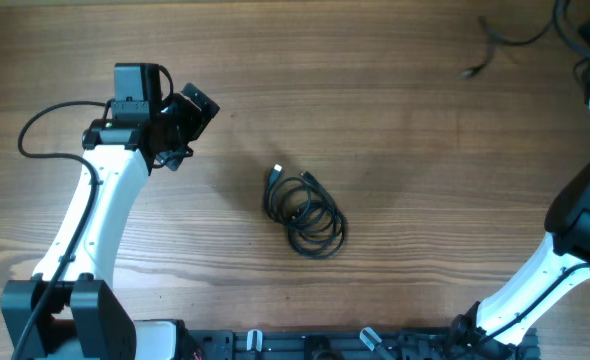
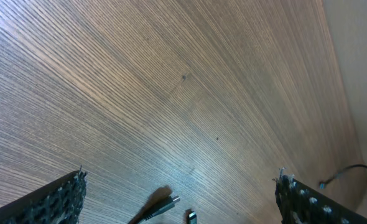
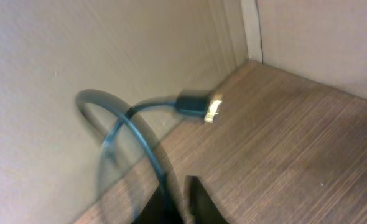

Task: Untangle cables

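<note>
A bundle of thin black cables (image 1: 307, 212) lies coiled in small loops at the table's middle, with plug ends at its upper left. My left gripper (image 1: 187, 122) hovers to the left of the bundle. In the left wrist view it is open (image 2: 180, 180) and empty, and two plug ends (image 2: 165, 205) lie on the wood between its fingers. A separate black cable (image 1: 503, 40) lies at the far right. My right gripper (image 3: 178, 202) is shut on a black cable (image 3: 134, 124) that loops up to a plug with a whitish tip (image 3: 202, 106), close to a beige wall.
The right arm (image 1: 575, 220) runs along the right edge of the overhead view, its gripper near the top right corner. A thick black wire (image 1: 45, 125) loops off the left arm. A beige wall (image 3: 78, 50) borders the table's far right corner.
</note>
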You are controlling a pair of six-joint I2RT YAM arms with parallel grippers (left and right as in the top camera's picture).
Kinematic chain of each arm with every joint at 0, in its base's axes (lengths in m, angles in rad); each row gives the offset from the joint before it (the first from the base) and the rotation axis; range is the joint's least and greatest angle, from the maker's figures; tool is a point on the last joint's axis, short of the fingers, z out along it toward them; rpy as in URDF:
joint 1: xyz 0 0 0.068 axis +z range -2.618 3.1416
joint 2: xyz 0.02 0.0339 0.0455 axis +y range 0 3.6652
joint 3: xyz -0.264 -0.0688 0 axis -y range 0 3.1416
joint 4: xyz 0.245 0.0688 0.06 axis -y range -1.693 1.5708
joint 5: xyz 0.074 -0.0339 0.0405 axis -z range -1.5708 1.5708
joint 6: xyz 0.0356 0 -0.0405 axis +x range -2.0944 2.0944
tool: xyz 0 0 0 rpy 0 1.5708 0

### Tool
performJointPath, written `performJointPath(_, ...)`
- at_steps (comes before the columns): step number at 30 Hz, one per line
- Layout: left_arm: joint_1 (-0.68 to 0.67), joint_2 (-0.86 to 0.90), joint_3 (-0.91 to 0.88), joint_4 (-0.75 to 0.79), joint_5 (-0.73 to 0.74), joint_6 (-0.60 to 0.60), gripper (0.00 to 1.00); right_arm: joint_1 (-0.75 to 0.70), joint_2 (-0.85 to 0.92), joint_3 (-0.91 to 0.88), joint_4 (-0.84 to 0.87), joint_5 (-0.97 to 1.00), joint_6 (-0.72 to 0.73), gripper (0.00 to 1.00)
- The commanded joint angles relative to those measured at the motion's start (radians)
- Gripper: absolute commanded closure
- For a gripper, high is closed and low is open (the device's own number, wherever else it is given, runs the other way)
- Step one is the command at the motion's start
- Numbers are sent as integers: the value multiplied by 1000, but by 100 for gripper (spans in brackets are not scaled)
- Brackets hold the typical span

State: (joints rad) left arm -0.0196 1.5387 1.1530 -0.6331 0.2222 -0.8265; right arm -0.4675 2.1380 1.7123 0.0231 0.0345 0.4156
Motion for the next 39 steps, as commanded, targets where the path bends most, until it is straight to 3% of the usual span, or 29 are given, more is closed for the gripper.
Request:
performJointPath(1, -3, -20, 10, 0, -13, 11, 0, 3, 35, 1, -40, 35, 8, 0)
performJointPath(6, -3, -20, 10, -1, -13, 11, 0, 4, 74, 0, -256, 38, -60, 0)
performJointPath(10, -3, -20, 10, -8, -13, 11, 0, 6, 74, 0, -340, -118, -176, 0)
performJointPath(13, -3, -20, 10, -12, -13, 12, 0, 6, 75, 0, -372, -126, -179, 0)
performJointPath(19, -3, -20, 10, -11, -13, 11, 0, 21, 134, 0, -256, -140, -64, 0)
performJointPath(23, -3, -20, 10, -11, -13, 11, 0, 36, 198, 0, -99, -296, -73, 0)
performJointPath(28, -3, -20, 10, -11, -13, 11, 0, 63, 238, 0, -7, -295, -156, 2)
performJointPath(31, -3, -20, 10, -10, -13, 11, 0, 89, 244, 2, 51, -210, -233, 41)
performJointPath(34, -3, -20, 10, -9, -13, 11, 0, 105, 244, 30, 66, -192, -232, 73)
performJointPath(35, -3, -20, 10, -9, -13, 11, 0, 112, 244, 47, 59, -192, -233, 91)
performJointPath(36, -3, -20, 10, -7, -13, 11, 0, 119, 244, 68, 47, -193, -237, 96)
performJointPath(39, -3, -20, 10, -7, -13, 11, 0, 140, 242, 136, 5, -256, -323, 96)
